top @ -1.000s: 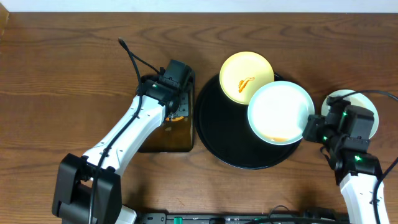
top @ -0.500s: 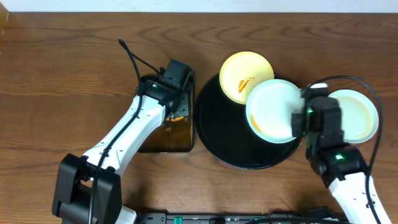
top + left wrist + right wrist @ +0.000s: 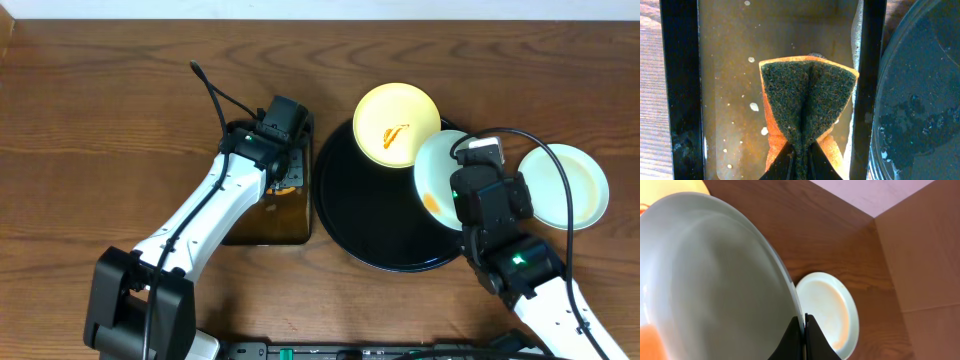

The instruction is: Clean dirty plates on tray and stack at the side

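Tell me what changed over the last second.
The right claw, shut on the rim of the mint plate, swung left over the tray, tipping it and uncovering the side plate. The left claw, sponge and yellow plate stayed put.

In our left jaws we have the sponge [image 3: 807,100], inside the pan [image 3: 730,75] left of the tray [image 3: 365,225]. Our right jaws pinch a plate [image 3: 705,280] over the tray, with a second plate [image 3: 397,123] beyond them and a third plate [image 3: 580,185] to their right.
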